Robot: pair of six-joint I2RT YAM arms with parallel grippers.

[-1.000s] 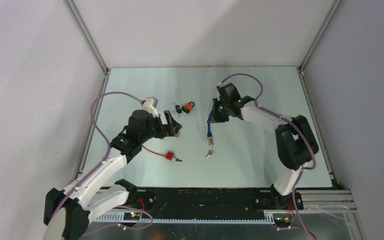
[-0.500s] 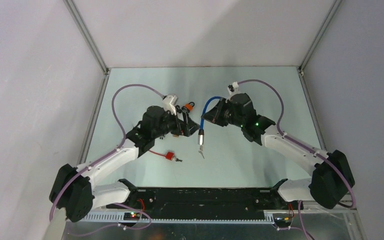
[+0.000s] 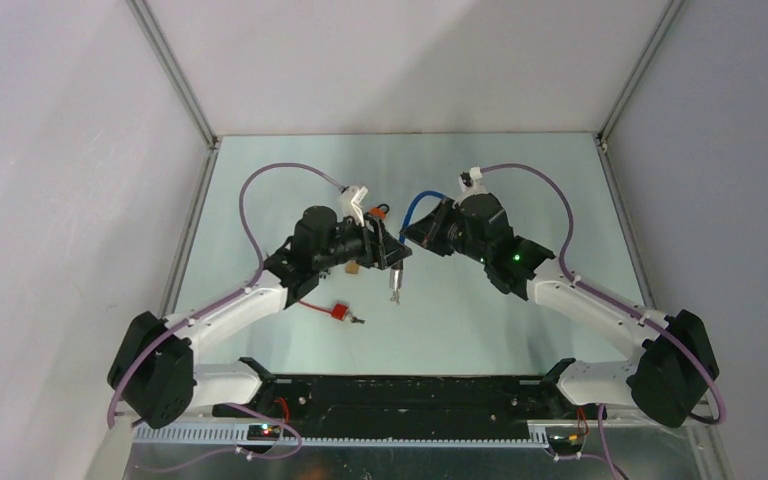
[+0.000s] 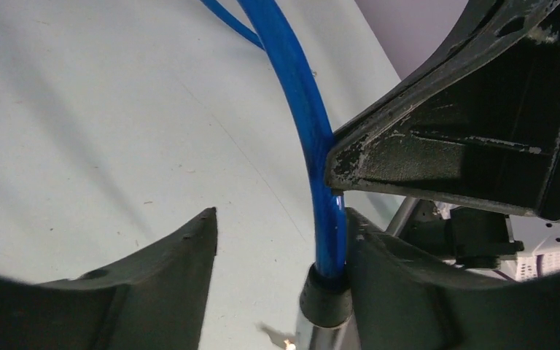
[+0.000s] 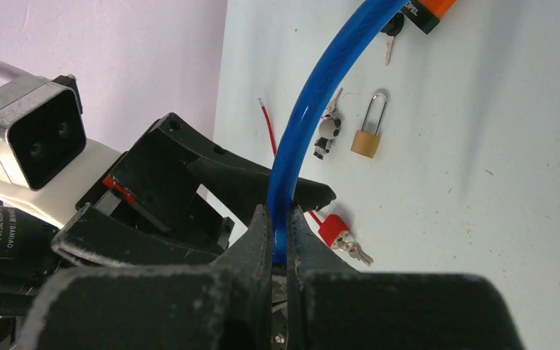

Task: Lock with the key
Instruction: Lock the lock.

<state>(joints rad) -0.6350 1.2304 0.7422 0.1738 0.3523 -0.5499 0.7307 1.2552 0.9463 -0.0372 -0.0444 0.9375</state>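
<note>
My right gripper [image 3: 428,232] is shut on a blue cable lock [image 3: 415,204] and holds it above the table. The cable shows pinched between the fingers in the right wrist view [image 5: 292,168]. Its black collar and silver end [image 3: 396,285] hang down. My left gripper [image 3: 390,252] is open around the cable just above that end. In the left wrist view the cable [image 4: 312,146] lies against the right finger [image 4: 423,284], and the collar [image 4: 326,299] sits low between the jaws. A key with a fob [image 5: 327,135] lies on the table.
A red padlock with keys [image 3: 341,312] lies near the front, also in the right wrist view [image 5: 333,230]. A brass padlock [image 5: 367,138] and an orange-and-black padlock [image 3: 377,211] lie on the table. The two grippers are very close together.
The left gripper has moved right and now straddles the cable. The right arm has swung round and carried the cable toward the left gripper, its end shifting left.
</note>
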